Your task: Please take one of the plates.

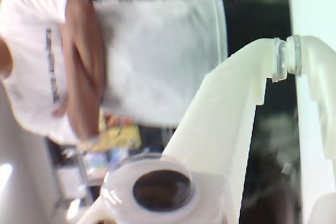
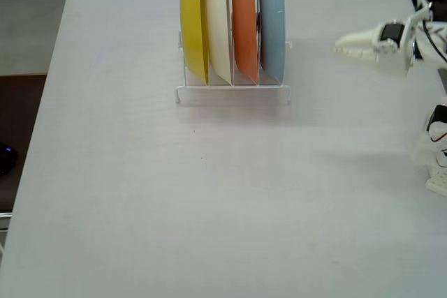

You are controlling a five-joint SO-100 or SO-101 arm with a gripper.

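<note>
In the fixed view a clear rack (image 2: 234,93) at the far middle of the table holds several plates on edge. The blue-grey plate (image 2: 272,26) is the rightmost, next to the orange plate (image 2: 244,22). My white gripper (image 2: 339,45) hovers right of the rack, points left toward it, and is well apart from the blue-grey plate. It holds nothing. In the wrist view the gripper (image 1: 274,203) shows the pads of its white jaws meeting at the tips, so it is shut. No plate shows in the wrist view.
A cream-white plate (image 2: 218,22) and a yellow plate (image 2: 194,22) fill the rack's left slots. The white table (image 2: 209,193) spreads in front of the rack. The arm's base (image 2: 436,151) is at the right edge. The wrist view shows a person in a white T-shirt (image 1: 152,56).
</note>
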